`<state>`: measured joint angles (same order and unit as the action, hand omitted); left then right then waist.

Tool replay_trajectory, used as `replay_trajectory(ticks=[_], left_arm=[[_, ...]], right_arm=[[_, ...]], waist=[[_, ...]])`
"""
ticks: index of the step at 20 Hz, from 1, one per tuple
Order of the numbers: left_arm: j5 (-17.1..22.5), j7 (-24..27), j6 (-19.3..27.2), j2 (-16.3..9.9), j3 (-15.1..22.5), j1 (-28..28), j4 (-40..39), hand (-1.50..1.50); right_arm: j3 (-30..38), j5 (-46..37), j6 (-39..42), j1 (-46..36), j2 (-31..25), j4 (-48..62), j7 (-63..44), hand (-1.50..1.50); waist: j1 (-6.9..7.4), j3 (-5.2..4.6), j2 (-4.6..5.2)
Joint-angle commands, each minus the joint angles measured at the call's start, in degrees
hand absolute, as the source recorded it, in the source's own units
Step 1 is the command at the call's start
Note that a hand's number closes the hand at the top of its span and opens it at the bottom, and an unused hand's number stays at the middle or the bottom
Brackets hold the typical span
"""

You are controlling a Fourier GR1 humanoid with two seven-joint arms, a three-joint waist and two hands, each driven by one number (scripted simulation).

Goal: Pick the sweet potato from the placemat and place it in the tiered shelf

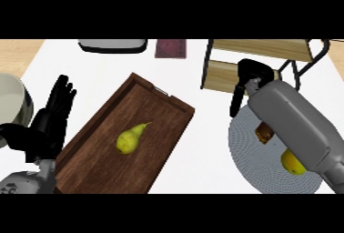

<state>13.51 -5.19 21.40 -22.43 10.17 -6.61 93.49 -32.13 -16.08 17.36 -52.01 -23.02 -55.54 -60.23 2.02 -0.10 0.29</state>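
- Sweet potato (265, 133): in the head view only a brownish-orange piece of it showed, lying on the round grey placemat (250, 150) at the view's right, just below the right forearm, which hid the rest.
- It was judged to be stiff, fairly heavy for its size and not fragile, with a dull skin that should not slip much; a hold across its thick middle, fingers on one side and thumb on the other, looked the safest.
- The right robot hand (251, 75) hung past the placemat's far edge, over the lower level of the tiered shelf (269, 48); its fingers pointed down and looked bent, but whether they held anything could not be told.
- A yellow fruit (293, 163) also lay on the placemat, nearer the view's lower edge and partly under the forearm; it could be taken for the target by mistake.
- The tiered shelf stood at the upper right of the white surface (201, 145), with pale wooden boards in a dark frame; nothing showed on the visible boards.
- The dark wooden tray (161, 107) in the middle held a single yellow-green pear (130, 139).
- The left robot hand (52, 113) rested at the view's left, fingers straight and up, holding nothing, beside a pale round vessel (15, 107) cut by the edge.
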Motion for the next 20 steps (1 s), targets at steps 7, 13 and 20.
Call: replay_trajectory(ticks=[7, 13, 20], left_arm=[[-0.1, -0.3, -1.47, -0.98, -1.9, 0.34, 0.26, 0.0], [-1.55, 2.15, -0.21, 1.98, -0.96, 4.11, 0.49, 0.0], [-1.38, 0.83, -3.23, 0.72, -4.92, 0.63, -1.62, 0.0]], right_arm=[[-6.49, -6.73, 7.93, -3.41, 4.97, 16.45, -5.01, -1.5], [-7.24, -9.11, 7.72, -1.75, 6.09, 17.71, -7.29, -1.5], [-3.61, -11.73, 6.98, 2.16, 4.91, 15.09, -4.32, -1.5]], waist=[[-0.26, 0.05, 0.19], [-1.58, 0.06, -0.37], [-2.26, 0.08, -0.42]])
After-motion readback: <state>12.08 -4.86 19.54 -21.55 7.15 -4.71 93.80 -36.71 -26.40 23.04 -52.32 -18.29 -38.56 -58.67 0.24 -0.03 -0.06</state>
